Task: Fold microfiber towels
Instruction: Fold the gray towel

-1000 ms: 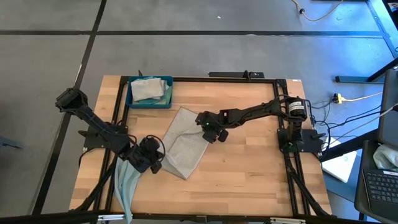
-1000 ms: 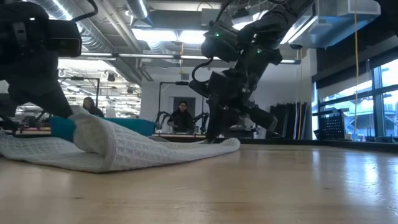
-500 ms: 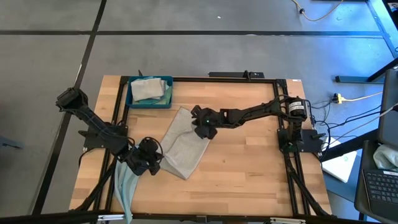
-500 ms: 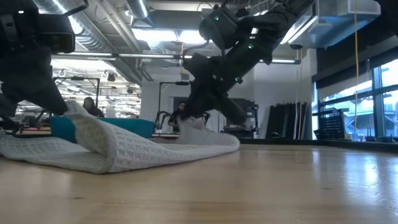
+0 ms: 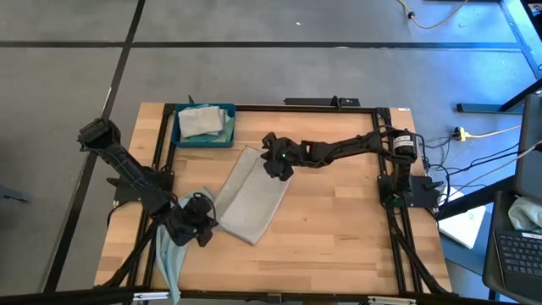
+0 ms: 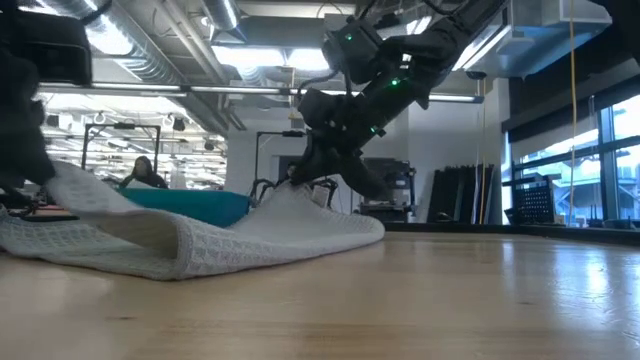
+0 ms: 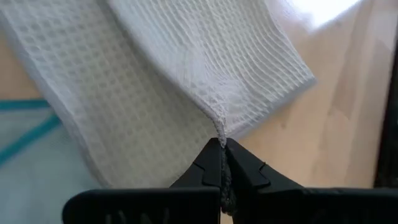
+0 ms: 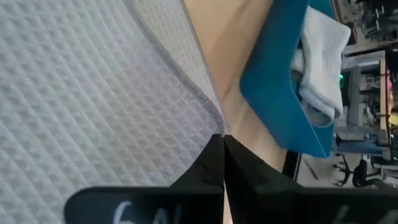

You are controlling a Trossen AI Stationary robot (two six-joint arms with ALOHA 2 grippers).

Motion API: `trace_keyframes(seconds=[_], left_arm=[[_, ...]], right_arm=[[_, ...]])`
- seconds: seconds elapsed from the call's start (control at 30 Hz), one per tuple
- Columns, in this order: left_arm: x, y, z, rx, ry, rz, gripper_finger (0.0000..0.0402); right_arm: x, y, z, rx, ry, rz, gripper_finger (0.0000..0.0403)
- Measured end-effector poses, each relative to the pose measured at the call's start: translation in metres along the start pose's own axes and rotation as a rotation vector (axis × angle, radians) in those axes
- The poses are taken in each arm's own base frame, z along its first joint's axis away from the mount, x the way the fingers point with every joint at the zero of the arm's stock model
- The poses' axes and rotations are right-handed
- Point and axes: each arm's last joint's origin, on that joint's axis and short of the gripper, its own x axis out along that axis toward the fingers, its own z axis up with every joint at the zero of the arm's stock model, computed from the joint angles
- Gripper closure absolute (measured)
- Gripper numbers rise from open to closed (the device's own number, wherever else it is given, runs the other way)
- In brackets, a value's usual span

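At the near edge of the table (image 5: 339,254) we see a pale teal towel (image 5: 169,258) hanging over the front left side. Just beside it, the left gripper (image 5: 196,222) holds the near left corner of the light grey towel (image 5: 250,199), its fingers (image 7: 211,165) closed tight on a pinch of waffle-weave cloth in the left wrist view. The grey towel lies folded on the table's middle left, slanting from near left toward far right, and from the low view we see its near fold rolled over on itself. At its far corner the right gripper (image 5: 275,165) has its fingers (image 8: 214,158) pressed together on the towel's edge, lifting that corner a little off the table. Farther back, at the table's far left, sits the blue tray (image 5: 179,140) with folded towels (image 5: 201,121) resting inside it.
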Motion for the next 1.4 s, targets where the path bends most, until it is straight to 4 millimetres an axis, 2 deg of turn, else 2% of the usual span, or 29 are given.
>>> trace_keyframes(seconds=[0.37,0.57,0.93,1.1,1.4], left_arm=[[-0.016,0.0,-0.011,-0.021,-0.072,-0.023,0.0401],[-0.02,0.011,-0.019,-0.122,-0.039,0.069,0.0401],[-0.021,0.01,-0.021,-0.144,-0.033,0.054,0.0401],[-0.021,0.01,-0.021,-0.144,-0.027,0.054,0.0401],[-0.021,0.01,-0.022,-0.149,-0.004,0.056,0.0401]], right_arm=[[0.0,-0.022,0.002,0.053,-0.1,-0.18,0.0401],[0.0,-0.022,0.0,0.055,-0.09,-0.171,0.0401],[0.002,-0.024,-0.005,0.106,-0.204,-0.093,0.04],[0.002,-0.025,-0.007,0.129,-0.201,-0.093,0.04],[0.004,-0.033,-0.021,0.236,-0.175,-0.103,0.04]])
